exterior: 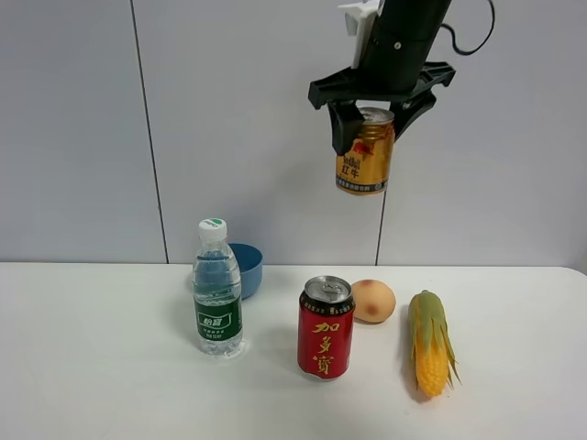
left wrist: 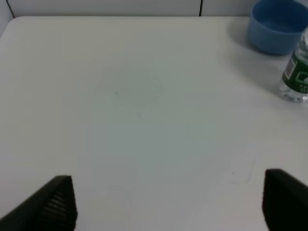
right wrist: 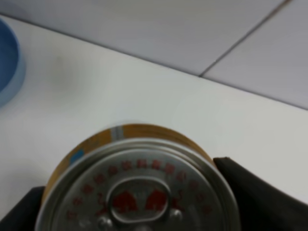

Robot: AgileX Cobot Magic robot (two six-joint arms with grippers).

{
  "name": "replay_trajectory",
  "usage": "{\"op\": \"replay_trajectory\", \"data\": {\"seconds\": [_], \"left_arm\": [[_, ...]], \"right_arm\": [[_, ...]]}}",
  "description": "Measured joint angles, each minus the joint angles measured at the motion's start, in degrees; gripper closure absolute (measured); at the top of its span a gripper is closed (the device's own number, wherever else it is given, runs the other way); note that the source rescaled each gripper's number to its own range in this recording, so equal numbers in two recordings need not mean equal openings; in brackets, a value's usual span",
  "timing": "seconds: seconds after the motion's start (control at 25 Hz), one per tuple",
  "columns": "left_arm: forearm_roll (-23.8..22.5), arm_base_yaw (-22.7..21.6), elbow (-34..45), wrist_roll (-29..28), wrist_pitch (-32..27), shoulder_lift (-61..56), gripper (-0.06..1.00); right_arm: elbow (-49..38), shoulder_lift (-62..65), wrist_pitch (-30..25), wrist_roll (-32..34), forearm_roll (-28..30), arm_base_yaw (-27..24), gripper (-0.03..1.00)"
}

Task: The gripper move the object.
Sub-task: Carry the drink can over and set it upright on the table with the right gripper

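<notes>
The small gold-orange can [exterior: 365, 154] with red markings hangs high in the air above the table, slightly tilted. My right gripper [exterior: 371, 112] is shut on its top part. In the right wrist view the can's silver pull-tab top [right wrist: 137, 190] fills the lower frame between the black fingers [right wrist: 260, 197]. My left gripper [left wrist: 168, 202] is open and empty over bare table on the left; only its two black fingertips [left wrist: 48, 207] show. It is not seen in the exterior high view.
On the white table [exterior: 92, 367] stand a water bottle [exterior: 217, 291] with a green label, a blue bowl [exterior: 246, 269] behind it, a taller red can [exterior: 326, 328], a round peach-like fruit [exterior: 373, 301] and a corn cob [exterior: 430, 344] at the right.
</notes>
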State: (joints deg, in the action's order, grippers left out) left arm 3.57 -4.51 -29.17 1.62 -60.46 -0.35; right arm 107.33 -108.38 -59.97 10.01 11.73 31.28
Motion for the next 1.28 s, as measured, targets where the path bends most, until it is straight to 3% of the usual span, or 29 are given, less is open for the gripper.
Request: {"op": "replay_trajectory", "data": {"seconds": [0.4, 0.68, 0.88, 1.08, 1.28], "left_arm": [[0.00, 0.00, 0.00, 0.05, 0.00, 0.00, -0.06], [0.00, 0.00, 0.00, 0.05, 0.00, 0.00, -0.06], [0.00, 0.00, 0.00, 0.05, 0.00, 0.00, -0.06], [0.00, 0.00, 0.00, 0.05, 0.00, 0.00, -0.06], [0.00, 0.00, 0.00, 0.05, 0.00, 0.00, -0.06]], "right_arm": [[0.00, 7.57, -10.46, 0.36, 1.85, -0.11, 0.96], [0.00, 10.66, -10.71, 2.71, 6.24, -0.18, 0.96], [-6.22, 13.10, -9.63, 5.27, 6.40, -2.64, 0.96], [-20.75, 18.43, -1.83, 6.39, 2.52, -6.26, 0.96], [-31.59, 23.86, 2.21, 4.32, -0.93, -7.84, 0.96]]}}
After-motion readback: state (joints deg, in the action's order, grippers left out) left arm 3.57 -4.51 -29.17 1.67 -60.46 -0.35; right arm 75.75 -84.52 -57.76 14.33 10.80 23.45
